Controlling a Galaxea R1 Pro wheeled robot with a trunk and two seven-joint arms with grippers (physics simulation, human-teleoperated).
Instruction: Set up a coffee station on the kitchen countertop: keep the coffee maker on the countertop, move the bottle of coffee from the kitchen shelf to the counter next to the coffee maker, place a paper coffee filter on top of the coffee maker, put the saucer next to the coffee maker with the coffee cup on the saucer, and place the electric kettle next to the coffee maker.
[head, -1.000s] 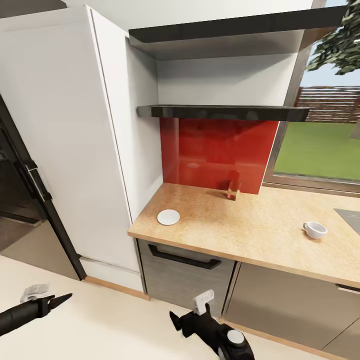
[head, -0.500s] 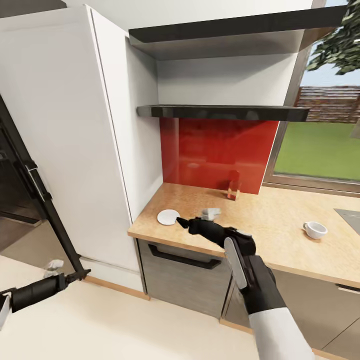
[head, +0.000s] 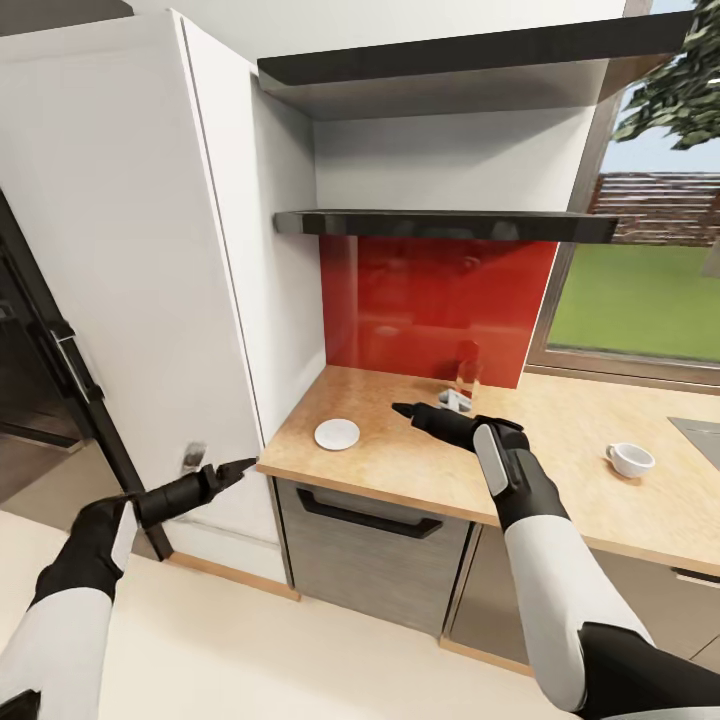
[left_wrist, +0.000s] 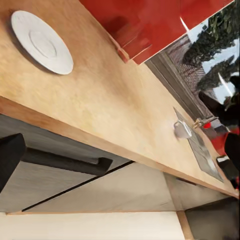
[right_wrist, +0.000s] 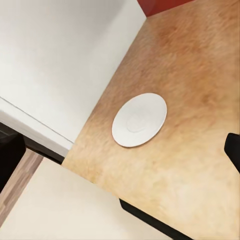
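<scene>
A white saucer (head: 337, 434) (left_wrist: 42, 42) (right_wrist: 139, 120) lies near the left front corner of the wooden countertop (head: 540, 470). Far to its right stands a white coffee cup (head: 630, 459) (left_wrist: 182, 129) by the sink. A small reddish bottle-like thing (head: 466, 372) stands against the red backsplash. My right gripper (head: 400, 408) hovers over the counter, to the right of and behind the saucer, open and holding nothing. My left gripper (head: 243, 465) hangs open and holding nothing in front of the tall white cabinet, just left of the counter's corner and below its top.
Two dark shelves (head: 450, 222) hang above the counter, their tops hidden from here. A tall white cabinet (head: 150, 300) closes the left side. A sink (head: 700, 435) is at the far right. A drawer with a black handle (head: 370, 520) sits under the counter.
My right arm has risen from low in front of the drawer to over the counter, past the saucer. My left arm has lifted and swung right toward the counter's corner.
</scene>
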